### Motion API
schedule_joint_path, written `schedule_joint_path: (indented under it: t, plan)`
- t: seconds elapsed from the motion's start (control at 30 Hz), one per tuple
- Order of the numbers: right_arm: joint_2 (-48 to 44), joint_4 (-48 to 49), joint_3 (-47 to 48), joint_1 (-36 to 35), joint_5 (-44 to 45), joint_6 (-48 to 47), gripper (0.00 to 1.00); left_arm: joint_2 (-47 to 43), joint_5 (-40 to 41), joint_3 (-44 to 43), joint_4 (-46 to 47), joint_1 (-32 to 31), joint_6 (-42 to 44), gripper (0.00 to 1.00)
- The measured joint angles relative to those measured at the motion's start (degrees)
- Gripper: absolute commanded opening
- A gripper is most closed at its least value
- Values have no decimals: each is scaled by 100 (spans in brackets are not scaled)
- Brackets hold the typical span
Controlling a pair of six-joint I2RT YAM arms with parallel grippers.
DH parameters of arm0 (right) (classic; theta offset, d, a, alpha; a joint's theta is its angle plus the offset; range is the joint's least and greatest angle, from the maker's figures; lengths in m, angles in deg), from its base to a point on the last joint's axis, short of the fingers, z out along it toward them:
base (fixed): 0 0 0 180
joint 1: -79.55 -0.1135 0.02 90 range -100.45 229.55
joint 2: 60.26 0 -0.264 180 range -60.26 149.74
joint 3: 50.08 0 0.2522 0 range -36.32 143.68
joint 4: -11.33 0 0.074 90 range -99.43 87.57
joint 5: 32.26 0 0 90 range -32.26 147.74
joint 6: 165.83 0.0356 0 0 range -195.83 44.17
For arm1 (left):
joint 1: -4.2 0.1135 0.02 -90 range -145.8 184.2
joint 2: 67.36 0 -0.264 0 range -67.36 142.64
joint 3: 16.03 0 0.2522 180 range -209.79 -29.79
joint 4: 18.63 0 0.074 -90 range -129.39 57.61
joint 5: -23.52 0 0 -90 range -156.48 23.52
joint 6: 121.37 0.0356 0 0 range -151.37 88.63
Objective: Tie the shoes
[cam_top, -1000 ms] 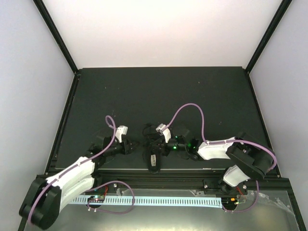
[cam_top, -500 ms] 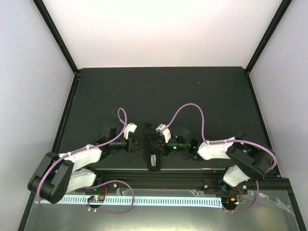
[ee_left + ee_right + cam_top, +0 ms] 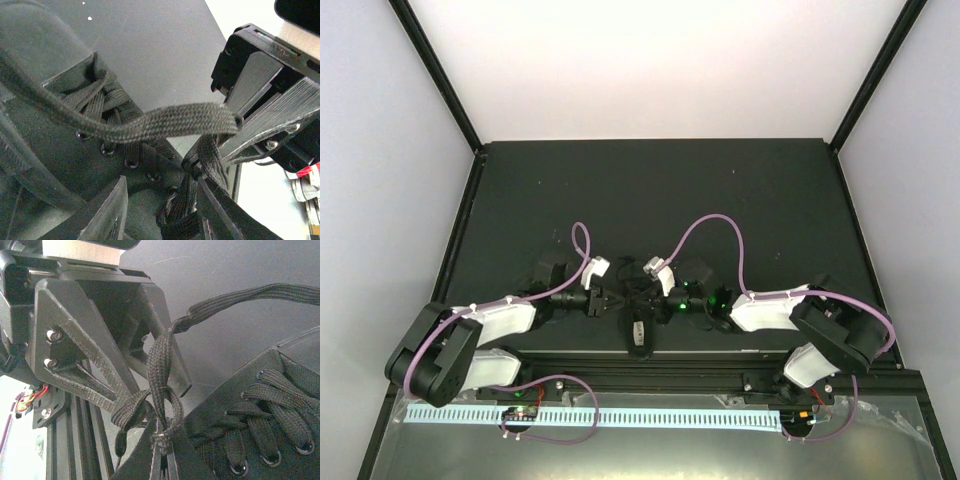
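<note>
Pinching a thin black lace (image 3: 160, 365) between its closed fingertips, the right gripper (image 3: 161, 447) held the strand up from the shoe (image 3: 210, 415), just beside the crossed lacing and the eyelets. From the pinch the lace rose, bent beside one finger of the left gripper (image 3: 161, 200) and ran off to the side. The left gripper faced the right one closely, its jaws standing apart and grasping nothing, with the shoe's lacing showing between its fingers. Whether the strand touched that finger could not be told. Seen from above, both grippers met over the far end of the shoe, which lay lengthwise by the near edge of the dark table (image 3: 720, 200), a pale patch (image 3: 638, 328) on its nearer part.
</note>
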Motion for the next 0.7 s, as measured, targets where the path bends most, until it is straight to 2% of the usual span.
schedule_joint_path:
  t: [0.3,0.57,0.7]
  plan:
    - [0,-22,0,2,-2,2,2,293,-39,-273,0,-70,140,27]
    - [0,-44,2,7,2,22,2,393,-52,-273,0,-114,197,28]
    - [0,-44,2,7,20,50,2,393,-59,-273,2,-118,199,25]
